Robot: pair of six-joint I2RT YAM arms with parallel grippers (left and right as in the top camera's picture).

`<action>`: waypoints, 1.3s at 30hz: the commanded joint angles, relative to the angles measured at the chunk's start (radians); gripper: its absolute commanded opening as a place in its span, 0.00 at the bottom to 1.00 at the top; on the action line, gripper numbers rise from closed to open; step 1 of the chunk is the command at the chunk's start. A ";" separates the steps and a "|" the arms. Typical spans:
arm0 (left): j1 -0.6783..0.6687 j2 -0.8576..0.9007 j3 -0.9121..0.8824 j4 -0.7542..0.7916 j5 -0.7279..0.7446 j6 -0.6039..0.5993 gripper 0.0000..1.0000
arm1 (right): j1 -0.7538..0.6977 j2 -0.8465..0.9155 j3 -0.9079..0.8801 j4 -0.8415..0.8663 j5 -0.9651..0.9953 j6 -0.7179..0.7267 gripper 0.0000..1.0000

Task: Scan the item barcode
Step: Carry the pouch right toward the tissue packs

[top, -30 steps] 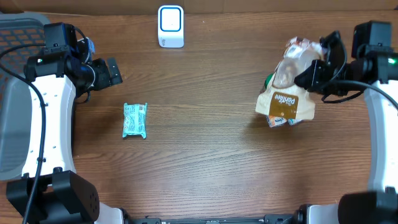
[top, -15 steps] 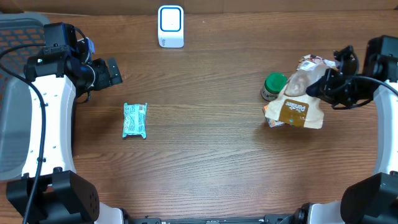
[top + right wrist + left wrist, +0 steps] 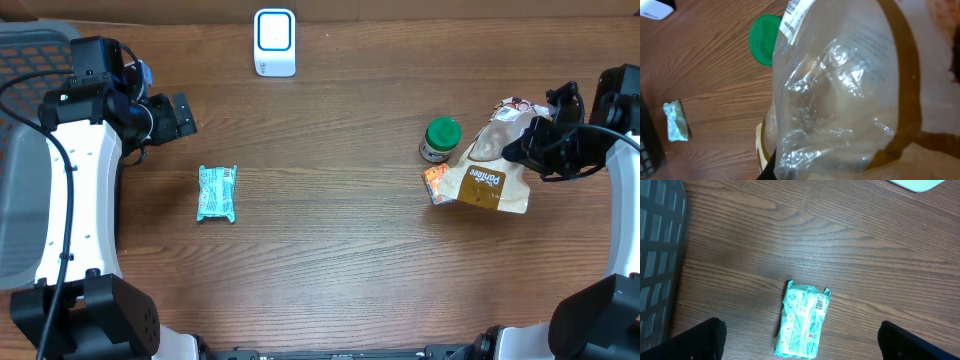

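Rightward and down toward the table (image 3: 330, 250) is where the bag (image 3: 487, 170) has gone since a second ago: it hung higher and nearer the middle, hiding the green-lidded jar (image 3: 440, 138), which now stands uncovered just beside the bag's upper left corner. A small orange packet (image 3: 436, 185) touches the bag's lower left corner.

The right gripper (image 3: 530, 145) is clamped tight on the bag's clear upper end, so the bag trails from it toward the left, its long axis slanting from upper right to lower left, brown label facing up. The white scanner (image 3: 274, 42) sits at the far edge, well apart from the bag, up and to the left of it. The coming move probably has to release the bag. The left gripper (image 3: 178, 115) is nearer the scanner but holds nothing, its jaws spread wide above the table, with a teal packet (image 3: 217, 193) lying near it.

From the right wrist, a white printed strip (image 3: 795, 15) shows at the bag's top edge, which the overhead view does not resolve; whether it carries the barcode I cannot tell. The left wrist view shows small printing on the teal packet.
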 commanded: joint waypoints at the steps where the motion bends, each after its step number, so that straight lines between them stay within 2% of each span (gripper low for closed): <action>1: -0.001 0.002 0.001 0.001 -0.003 0.011 0.99 | -0.004 -0.003 -0.031 0.025 0.013 -0.006 0.04; 3: -0.001 0.002 0.001 0.000 -0.003 0.011 1.00 | -0.004 0.009 -0.056 0.045 0.013 -0.005 0.04; 5: -0.001 0.002 0.001 0.000 -0.003 0.011 0.99 | -0.004 0.029 -0.068 0.056 0.013 -0.003 0.15; 7: -0.001 0.002 0.001 0.001 -0.003 0.011 1.00 | -0.004 0.040 -0.068 0.062 0.013 -0.003 0.46; 8: -0.001 0.002 0.001 0.001 -0.003 0.011 1.00 | -0.004 0.041 -0.068 0.065 0.013 -0.003 0.58; 10: -0.001 0.002 0.001 0.001 -0.003 0.011 0.99 | -0.004 0.041 -0.067 0.071 0.013 -0.002 0.73; 11: -0.001 0.002 0.001 0.001 -0.003 0.011 1.00 | -0.004 0.041 -0.064 0.071 0.013 0.002 0.76; 16: -0.001 0.002 0.001 0.001 -0.003 0.011 1.00 | -0.004 0.040 -0.010 0.025 0.012 0.047 0.78; 21: -0.001 0.002 0.001 0.001 -0.003 0.011 1.00 | -0.003 0.038 0.163 -0.145 0.012 0.046 0.78; 26: -0.001 0.002 0.001 0.000 -0.003 0.011 1.00 | 0.023 0.018 0.356 -0.292 -0.070 0.046 0.87; 30: -0.001 0.002 0.001 0.001 -0.003 0.011 0.99 | 0.074 -0.003 0.380 -0.299 -0.139 0.047 1.00; 39: -0.001 0.002 0.001 0.002 -0.002 0.011 1.00 | 0.212 0.006 0.378 -0.240 -0.137 0.046 1.00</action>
